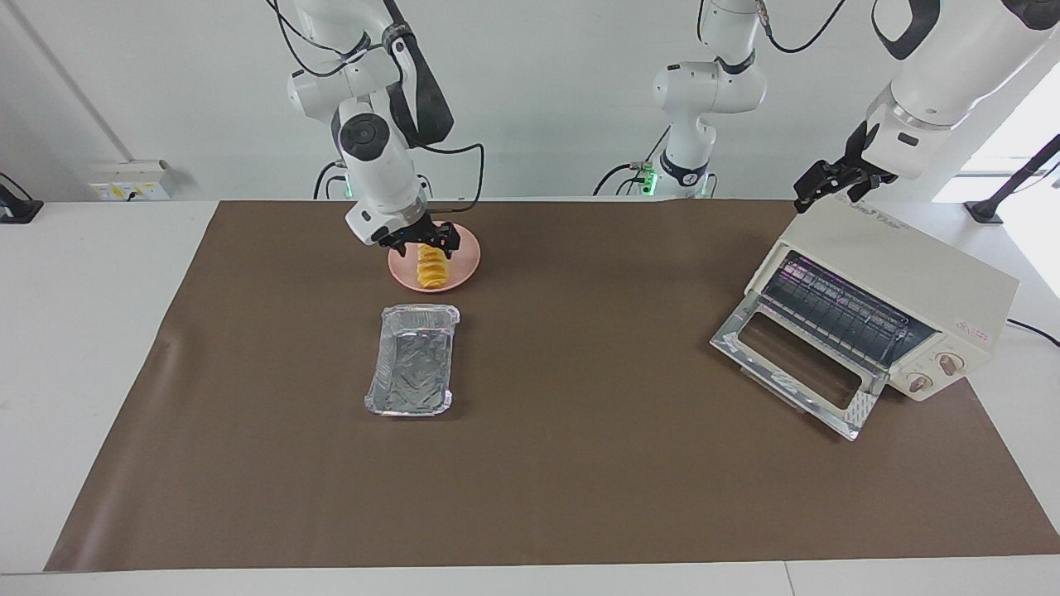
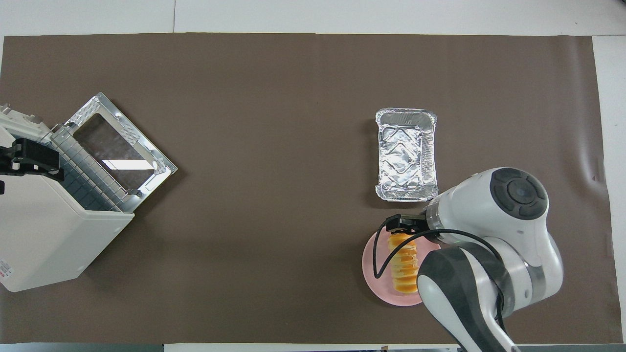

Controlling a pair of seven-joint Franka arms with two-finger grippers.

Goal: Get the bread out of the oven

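Note:
The bread, a ridged golden-yellow loaf, lies on a round pink plate toward the right arm's end of the table. My right gripper is low over the loaf's end that is farther from the robots, and its fingers straddle it, open. The bread, the plate and the right gripper also show in the overhead view. The cream-white oven stands at the left arm's end with its glass door dropped open and its wire rack bare. My left gripper hangs over the oven's top.
A silver foil tray lies empty on the brown mat, beside the plate and farther from the robots; it also shows in the overhead view. The oven's open door juts out over the mat.

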